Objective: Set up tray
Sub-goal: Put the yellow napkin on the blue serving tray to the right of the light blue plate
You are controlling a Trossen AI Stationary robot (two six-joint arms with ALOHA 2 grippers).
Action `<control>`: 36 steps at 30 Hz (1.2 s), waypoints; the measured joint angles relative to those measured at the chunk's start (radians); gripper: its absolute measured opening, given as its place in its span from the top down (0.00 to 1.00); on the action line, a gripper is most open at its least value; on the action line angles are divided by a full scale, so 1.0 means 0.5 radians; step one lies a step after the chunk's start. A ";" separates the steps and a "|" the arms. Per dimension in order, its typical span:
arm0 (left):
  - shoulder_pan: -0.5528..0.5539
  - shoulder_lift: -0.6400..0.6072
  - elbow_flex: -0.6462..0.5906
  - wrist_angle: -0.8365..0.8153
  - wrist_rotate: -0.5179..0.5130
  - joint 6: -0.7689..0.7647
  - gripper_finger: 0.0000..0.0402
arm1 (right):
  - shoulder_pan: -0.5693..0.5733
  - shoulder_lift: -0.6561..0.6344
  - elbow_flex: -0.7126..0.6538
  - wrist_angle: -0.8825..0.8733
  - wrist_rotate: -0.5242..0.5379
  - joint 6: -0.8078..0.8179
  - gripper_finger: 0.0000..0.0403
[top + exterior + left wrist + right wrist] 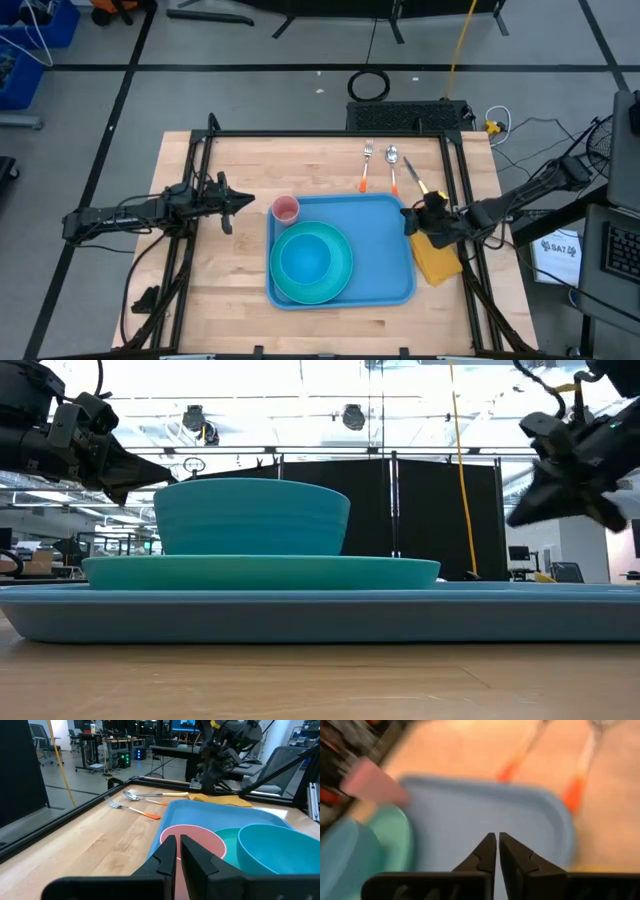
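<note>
One tray point(385, 240), one plate point(340, 275), bowl point(303, 258), cup point(286, 209).

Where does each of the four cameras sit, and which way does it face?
High view: overhead, straight down on the tray; both arms show.
Low view: table height, level across the tray's rim into the room; both arms hang above.
Left wrist view: on the left arm, past its left gripper, jaws shut, toward the pink cup.
Right wrist view: on the right arm, past its right gripper, jaws shut, down at the tray.
All four share the tray.
</note>
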 joint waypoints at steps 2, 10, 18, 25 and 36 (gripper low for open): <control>0.000 0.000 0.000 0.000 0.000 0.000 0.94 | -0.033 -0.002 -0.096 0.307 0.190 -0.198 0.94; -0.001 0.000 0.000 0.000 0.000 0.000 0.94 | -0.427 -0.034 -0.161 0.269 -0.611 -0.560 0.81; 0.000 0.000 0.000 0.000 0.000 0.000 0.94 | -0.559 -0.035 -0.213 0.973 -0.499 -1.108 0.51; 0.000 -0.001 0.000 0.000 0.000 0.000 0.94 | -0.680 -0.037 -0.423 2.179 -0.152 -1.486 0.37; 0.000 0.000 0.000 -0.001 0.000 0.000 0.94 | -1.047 -0.028 0.187 0.131 -0.877 -0.983 0.45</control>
